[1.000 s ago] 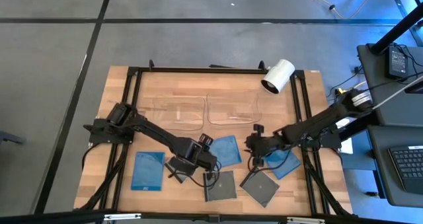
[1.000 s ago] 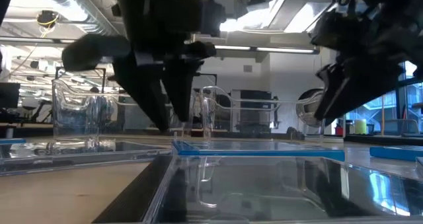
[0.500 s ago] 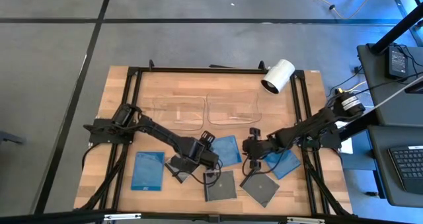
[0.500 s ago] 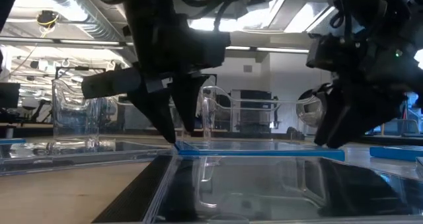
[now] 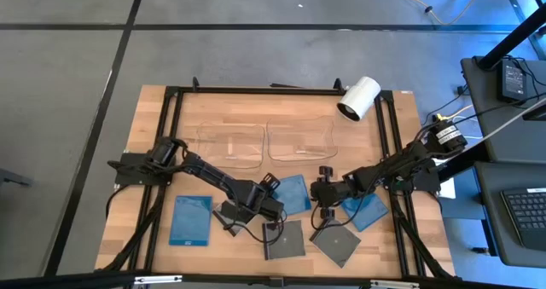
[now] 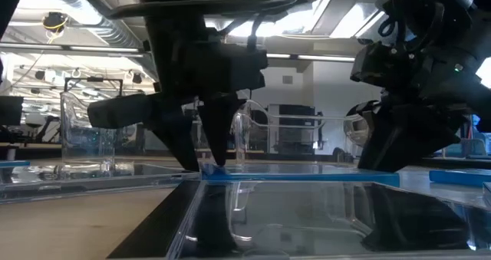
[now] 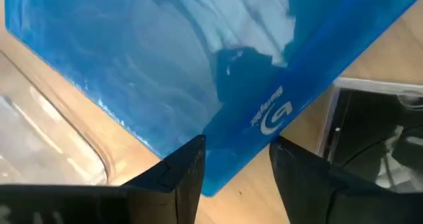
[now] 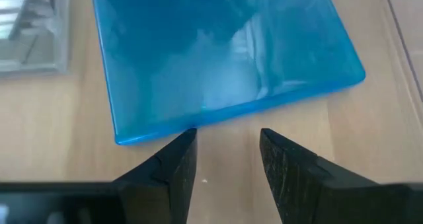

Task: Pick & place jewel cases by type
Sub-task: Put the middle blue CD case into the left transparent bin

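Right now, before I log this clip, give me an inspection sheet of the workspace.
Surface: wooden table, black frame.
Job's things: blue cases at left, middle, right; dark cases at front; sixth, also dark, partly hidden under the left gripper.
Clutter: two clear trays; white cylinder.
Grippers: left gripper and right gripper open, both at the middle blue case's edges.
Cables: on the floor.
Surroundings: side desk with keyboard.

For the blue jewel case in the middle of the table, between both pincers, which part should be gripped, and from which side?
The middle blue jewel case lies flat on the table, so only its thin edges offer a hold. Probably best is the left pincer straddling the corner edge already between its open fingers, from the case's left. The right pincer faces another edge, open.
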`<state>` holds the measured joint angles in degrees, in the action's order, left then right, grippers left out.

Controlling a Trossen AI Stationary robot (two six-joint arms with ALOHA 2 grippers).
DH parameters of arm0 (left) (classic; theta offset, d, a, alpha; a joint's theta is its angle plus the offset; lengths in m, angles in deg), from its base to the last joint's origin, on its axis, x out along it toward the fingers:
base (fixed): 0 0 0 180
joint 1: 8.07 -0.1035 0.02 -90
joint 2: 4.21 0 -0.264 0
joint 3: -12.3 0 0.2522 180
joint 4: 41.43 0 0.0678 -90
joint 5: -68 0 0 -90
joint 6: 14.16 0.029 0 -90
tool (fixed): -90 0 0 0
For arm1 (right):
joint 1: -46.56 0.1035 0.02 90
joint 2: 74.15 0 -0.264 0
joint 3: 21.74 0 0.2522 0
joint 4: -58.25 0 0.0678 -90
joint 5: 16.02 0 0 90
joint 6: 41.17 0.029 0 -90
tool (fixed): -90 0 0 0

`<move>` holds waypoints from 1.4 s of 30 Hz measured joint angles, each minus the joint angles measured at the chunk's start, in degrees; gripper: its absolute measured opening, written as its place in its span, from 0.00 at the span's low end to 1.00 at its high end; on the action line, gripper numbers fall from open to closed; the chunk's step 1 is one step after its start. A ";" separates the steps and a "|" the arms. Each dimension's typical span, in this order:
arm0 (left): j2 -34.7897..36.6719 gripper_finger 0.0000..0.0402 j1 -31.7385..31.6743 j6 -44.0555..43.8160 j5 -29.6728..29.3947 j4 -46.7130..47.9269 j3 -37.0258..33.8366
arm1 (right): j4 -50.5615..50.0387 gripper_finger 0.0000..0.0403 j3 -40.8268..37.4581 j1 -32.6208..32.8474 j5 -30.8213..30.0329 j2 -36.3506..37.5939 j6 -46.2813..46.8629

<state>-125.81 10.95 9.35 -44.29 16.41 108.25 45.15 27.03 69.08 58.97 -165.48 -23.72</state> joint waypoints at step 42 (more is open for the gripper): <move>0.43 0.42 7.01 7.88 -22.24 -9.42 -0.54 | 0.67 0.42 0.15 -1.34 2.14 -2.53 -2.72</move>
<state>-125.39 17.96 17.23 -66.53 6.98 107.72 45.82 27.18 67.74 61.12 -168.01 -26.44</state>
